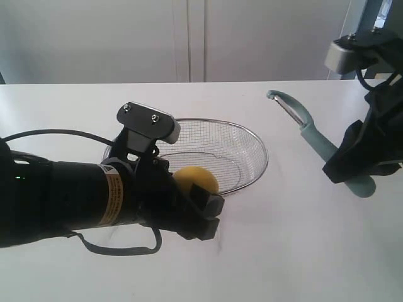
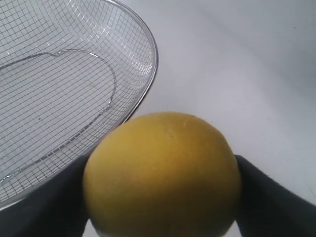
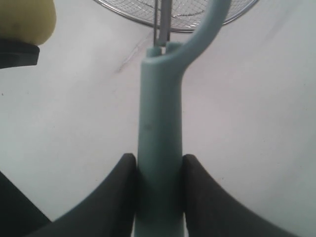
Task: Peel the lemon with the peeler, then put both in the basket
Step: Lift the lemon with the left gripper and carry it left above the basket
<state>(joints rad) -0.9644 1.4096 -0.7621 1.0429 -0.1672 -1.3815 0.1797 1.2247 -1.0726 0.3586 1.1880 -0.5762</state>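
Note:
My left gripper [image 1: 203,201] is shut on the yellow lemon [image 1: 196,179], holding it just in front of the wire basket [image 1: 252,141]. In the left wrist view the lemon [image 2: 163,175] fills the space between both dark fingers, with the basket rim [image 2: 148,74] beside it. On the right, my right gripper [image 1: 352,165] is shut on the handle of the pale teal peeler [image 1: 315,135]; its hooked head points up and toward the basket. The right wrist view shows the peeler handle [image 3: 159,148] squeezed between the two fingers, with the basket [image 3: 133,17] and the lemon [image 3: 27,19] beyond it.
Everything sits over a white table [image 1: 271,251]. A pale wall runs behind it. The left arm's black cable [image 1: 119,246] loops over the table near the front.

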